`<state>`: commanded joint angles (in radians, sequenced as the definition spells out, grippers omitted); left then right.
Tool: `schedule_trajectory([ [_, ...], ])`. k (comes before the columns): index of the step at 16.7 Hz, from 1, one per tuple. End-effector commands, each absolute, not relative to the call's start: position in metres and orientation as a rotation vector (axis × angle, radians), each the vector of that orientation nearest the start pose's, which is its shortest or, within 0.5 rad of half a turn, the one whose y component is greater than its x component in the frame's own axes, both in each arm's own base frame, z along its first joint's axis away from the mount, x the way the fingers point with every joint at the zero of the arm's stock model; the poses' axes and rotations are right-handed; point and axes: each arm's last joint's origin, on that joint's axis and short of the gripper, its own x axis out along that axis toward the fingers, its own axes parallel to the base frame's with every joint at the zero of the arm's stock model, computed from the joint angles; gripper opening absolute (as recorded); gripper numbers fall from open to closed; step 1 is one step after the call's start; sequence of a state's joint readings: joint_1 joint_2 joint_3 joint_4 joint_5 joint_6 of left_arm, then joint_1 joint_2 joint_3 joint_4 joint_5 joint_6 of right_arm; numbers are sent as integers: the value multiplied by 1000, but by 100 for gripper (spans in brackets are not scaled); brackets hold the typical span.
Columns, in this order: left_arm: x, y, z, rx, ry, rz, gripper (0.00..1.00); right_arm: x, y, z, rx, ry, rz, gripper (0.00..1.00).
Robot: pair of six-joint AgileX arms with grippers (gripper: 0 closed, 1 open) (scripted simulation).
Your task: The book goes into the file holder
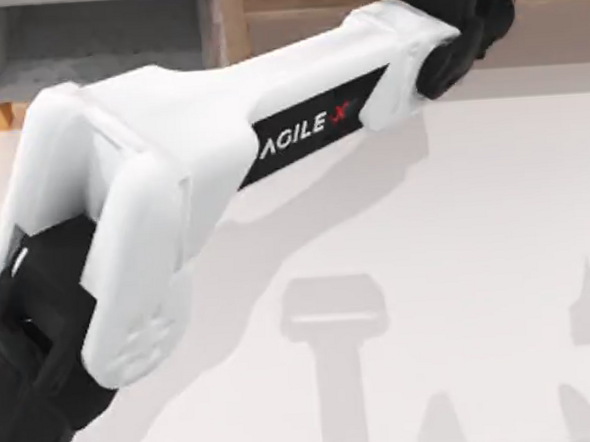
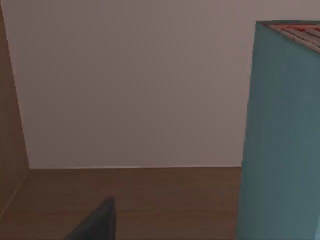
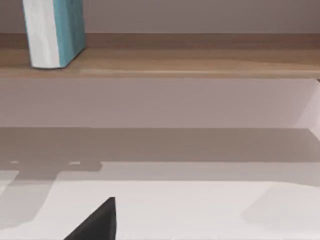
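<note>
**Item: teal book upright on shelf, left arm closest**

- Book [image 3: 54, 32]: stands on end on the long wooden shelf [image 3: 200, 62] at the back of the desk [image 1: 457, 251], long axis vertical, white page edges facing the right wrist camera. In the left wrist view the teal cover [image 2: 282, 135] looms close at one side, top edge showing.
- File holder [image 1: 94, 43]: grey-walled compartment with wooden framing, at the top view's upper left, behind the left arm. The book is not in it.
- Left arm [image 1: 172, 178]: stretched diagonally across the desk, its wrist end up by the shelf at top right of centre. Judged the nearer arm, since the book sits just beside its camera. State of its fingers: cannot tell.
- Right arm: parked low over the desk, facing the shelf from well back. State of its fingers: cannot tell.
- Key relation: the book lies off to one side of the left arm's approach line, so a sideways correction seems needed before any grasp.
</note>
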<state>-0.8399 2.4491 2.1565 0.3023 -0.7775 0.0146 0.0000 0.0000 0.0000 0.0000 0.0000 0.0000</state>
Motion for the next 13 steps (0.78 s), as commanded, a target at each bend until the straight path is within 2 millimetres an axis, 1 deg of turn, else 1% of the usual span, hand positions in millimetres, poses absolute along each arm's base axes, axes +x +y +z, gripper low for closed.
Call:
schedule_trajectory([
  [2, 405, -428, 230, -4, -4, -27, 100, 106, -1, 160, 0, 0, 0, 100],
  [4, 405, -441, 212, -10, -9, -21, 100, 106, -1, 160, 0, 0, 0, 100],
  [5, 405, -445, 207, -12, -10, -19, 100, 106, -1, 160, 0, 0, 0, 100],
  [6, 405, -447, 204, -13, -11, -17, 100, 106, -1, 160, 0, 0, 0, 100],
  [13, 408, -446, 203, -11, -9, -16, 100, 106, -1, 160, 0, 0, 0, 100],
])
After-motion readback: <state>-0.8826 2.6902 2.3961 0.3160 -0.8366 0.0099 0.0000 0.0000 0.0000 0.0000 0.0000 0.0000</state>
